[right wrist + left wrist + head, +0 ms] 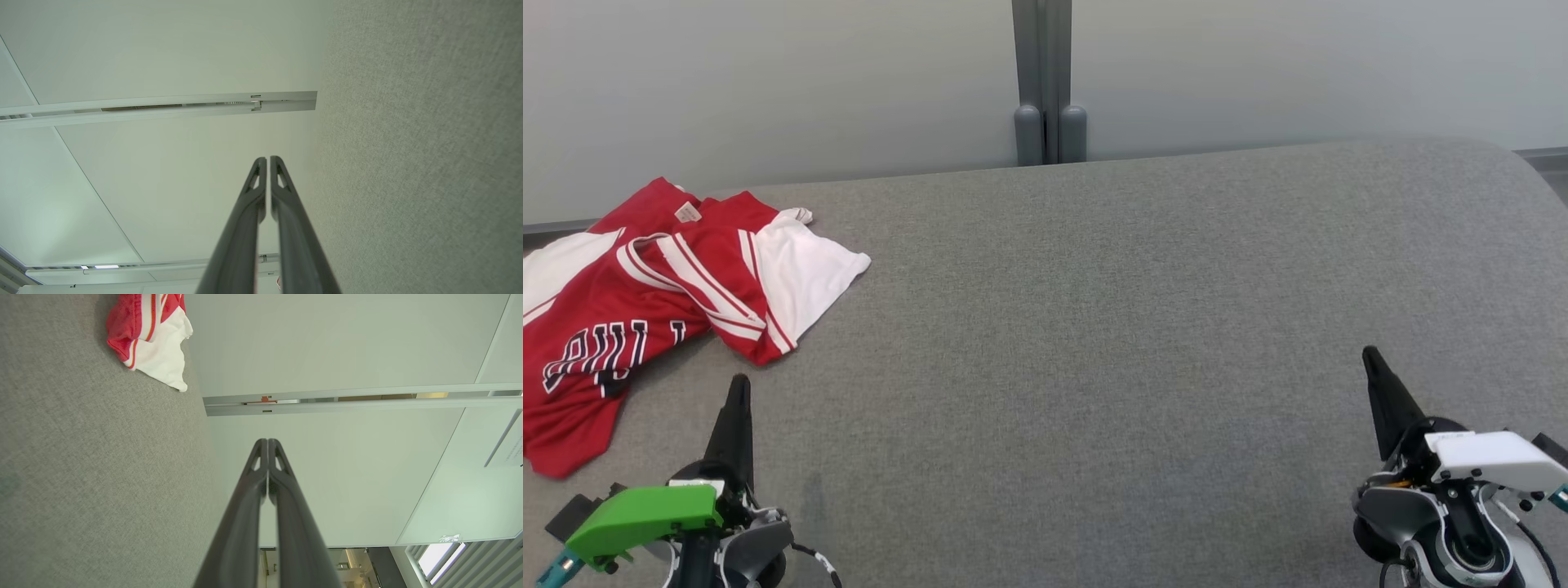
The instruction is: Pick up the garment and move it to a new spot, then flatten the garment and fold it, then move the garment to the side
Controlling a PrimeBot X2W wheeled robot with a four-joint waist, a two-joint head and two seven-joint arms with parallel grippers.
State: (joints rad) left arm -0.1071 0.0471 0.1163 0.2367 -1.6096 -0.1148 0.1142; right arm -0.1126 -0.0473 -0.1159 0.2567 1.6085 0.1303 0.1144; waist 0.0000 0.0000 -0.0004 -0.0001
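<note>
The garment [645, 302], a red and white jersey with striped trim and dark lettering, lies crumpled at the far left of the grey surface [1094, 327]. Its white sleeve and red edge also appear in the left wrist view as the garment [159, 339]. My left gripper [739, 382] is shut and empty, hovering near the front left, a short way below the garment's lower edge. In its wrist view the left gripper [268, 442] has its fingers pressed together. My right gripper [1370, 353] is shut and empty at the front right, far from the garment; the right gripper [268, 159] holds nothing.
A pale wall with a grey vertical post [1045, 82] stands behind the surface's far edge. The broad middle and right of the grey fabric surface lie bare between the two grippers.
</note>
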